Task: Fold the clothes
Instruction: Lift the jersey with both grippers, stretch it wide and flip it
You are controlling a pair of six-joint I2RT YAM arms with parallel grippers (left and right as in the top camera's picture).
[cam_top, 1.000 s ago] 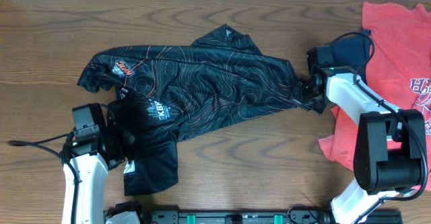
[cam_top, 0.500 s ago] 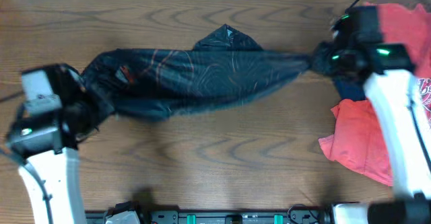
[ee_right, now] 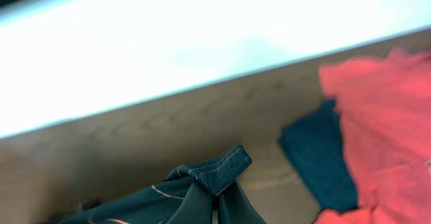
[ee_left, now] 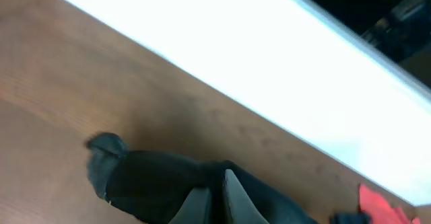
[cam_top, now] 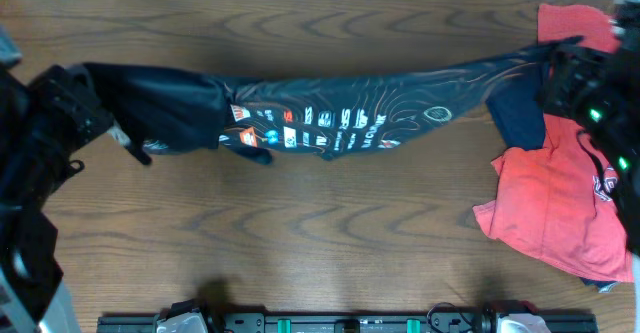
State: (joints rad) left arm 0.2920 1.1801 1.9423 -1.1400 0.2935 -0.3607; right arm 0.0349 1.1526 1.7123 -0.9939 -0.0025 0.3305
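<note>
The black jersey [cam_top: 330,113] stretches in a long band from the left gripper [ee_left: 217,204] straight across to the right gripper [ee_right: 215,207]. Each gripper is clamped tight on one end, with fabric bunched at its tips. Beside the right gripper a navy garment [cam_top: 518,118] lies on the table [cam_top: 320,233], close by the jersey's held end. A red T-shirt [cam_top: 560,203] spreads beyond it.

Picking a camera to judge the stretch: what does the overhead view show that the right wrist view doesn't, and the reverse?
Only overhead: the black jersey at its whole stretched length, white logos showing. Only right wrist: the right gripper shut on a hemmed corner of it. Both: the table, the red T-shirt and the navy garment beside it.
</note>
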